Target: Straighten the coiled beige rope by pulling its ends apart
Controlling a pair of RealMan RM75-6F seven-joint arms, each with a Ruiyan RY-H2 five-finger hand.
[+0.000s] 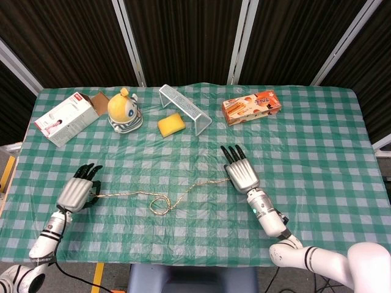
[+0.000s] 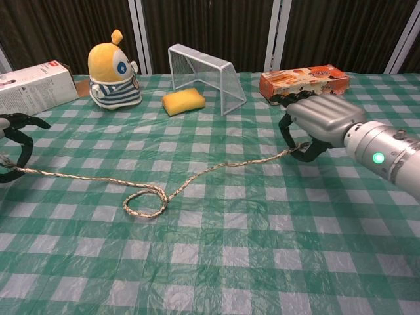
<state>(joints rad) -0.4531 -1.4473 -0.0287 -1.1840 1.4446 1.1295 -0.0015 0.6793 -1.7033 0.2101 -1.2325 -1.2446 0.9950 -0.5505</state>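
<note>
Gripping one end each of the beige rope (image 2: 172, 190), which lies across the counter (image 2: 262, 262) with one small loop left, the left hand (image 1: 74, 193) and right hand (image 2: 319, 121) are mid-pull and apparently need only spread wider.

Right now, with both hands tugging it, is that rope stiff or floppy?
Probably floppy: the rope lies flat on the table, wavy, with a loop mid-length. Likely light and thin, so it might slip from the left hand or right hand.

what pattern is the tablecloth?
Green-and-white check on the tablecloth, clearest in the head view.
</note>
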